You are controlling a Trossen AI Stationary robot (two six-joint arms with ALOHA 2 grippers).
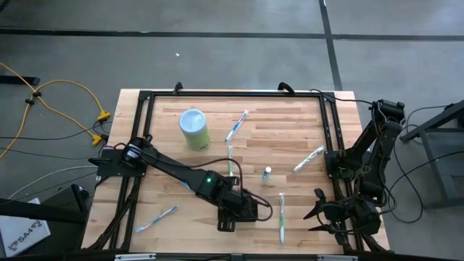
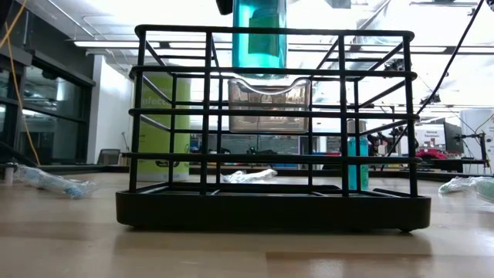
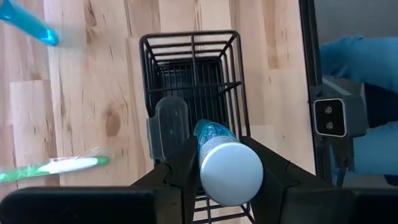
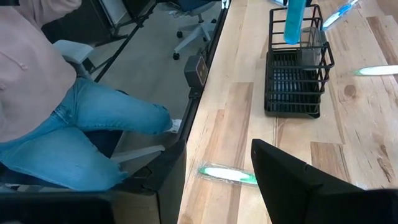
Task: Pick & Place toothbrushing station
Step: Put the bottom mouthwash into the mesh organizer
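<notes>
Closest to the left wrist camera, your left gripper point(image 3: 230, 171) is part-closed on a teal tube with a white cap point(image 3: 230, 171), poised right above the black wire toothbrushing station point(image 3: 189, 65). From the high view, that station point(image 1: 243, 206) sits near the table's point(image 1: 290, 130) front edge, while your right gripper point(image 1: 322, 214) waits part-open and empty at the front right corner. At table level the tube point(image 2: 258, 35) hangs over the rack's top rail, so you seem mid-placement: lower it straight into a compartment, then release.

Tube point(image 3: 227, 165) above toothbrushing station point(image 3: 193, 81)
</notes>
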